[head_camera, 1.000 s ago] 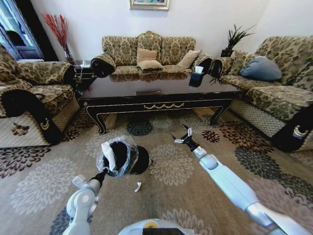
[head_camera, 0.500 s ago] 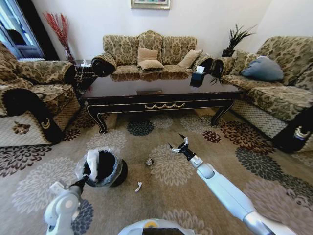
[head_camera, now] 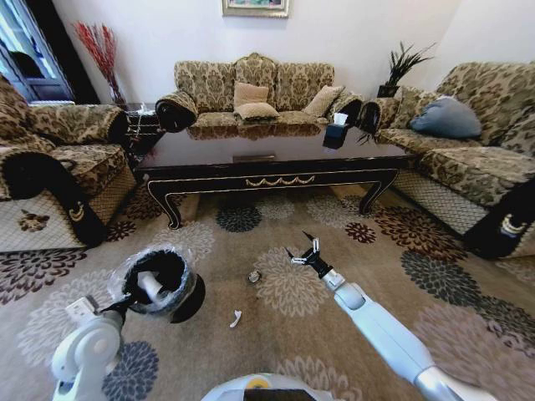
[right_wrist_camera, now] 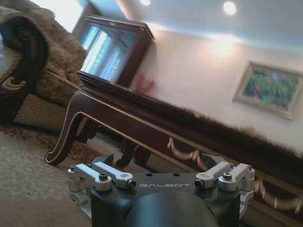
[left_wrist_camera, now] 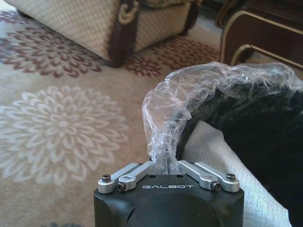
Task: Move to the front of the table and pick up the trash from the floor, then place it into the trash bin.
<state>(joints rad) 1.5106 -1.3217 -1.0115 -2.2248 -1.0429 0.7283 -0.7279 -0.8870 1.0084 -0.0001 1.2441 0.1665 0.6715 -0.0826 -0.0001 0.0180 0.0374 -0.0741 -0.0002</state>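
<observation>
1. Step in hand, as I judge it: the pick-up stage; robot already stands before the long low desk point(head_camera: 272, 163) of glossy near-black wood with gold scroll ornament on its apron; litter lies on the carpet between robot and desk.

2. Left claw point(left_wrist_camera: 166, 166) is pinched together on the crinkly clear plastic liner at the rim of the small round black trash bin point(head_camera: 167, 284); the bin hangs tilted at the arm's end, mouth toward the robot, low on its left side; a strip of white tissue point(head_camera: 152, 288) shows inside it.

3. Right claw point(head_camera: 304, 255) has its fingers spread apart, holding nothing; it hovers well above the carpet, to the right of the small round dark-metallic bit point(head_camera: 254, 276), which lies between it and the bin.

4. Other trash: a tiny white scrap point(head_camera: 236, 318) on the carpet, nearer the robot than the metallic bit and close by the bin.

5. Next move, judged: right claw must drop and shift toward the metallic bit, fingers to either side; piece is small and flat to the pile, so a low, square approach seems needed; bin should sit steady and near for the drop.

6. Surface: beige patterned carpet point(head_camera: 75, 313) with large flower medallions in white, maroon and dark teal; white blooms could be mistaken for scraps.

7. Room: brocade sofas point(head_camera: 251, 92) on three sides of the desk; a small dark box with white tissue point(head_camera: 337, 132) on the desk top; framed picture point(head_camera: 256, 7) on the far wall; red branches point(head_camera: 99, 46) in the left corner; a dark plant point(head_camera: 401, 67) in the right.
</observation>
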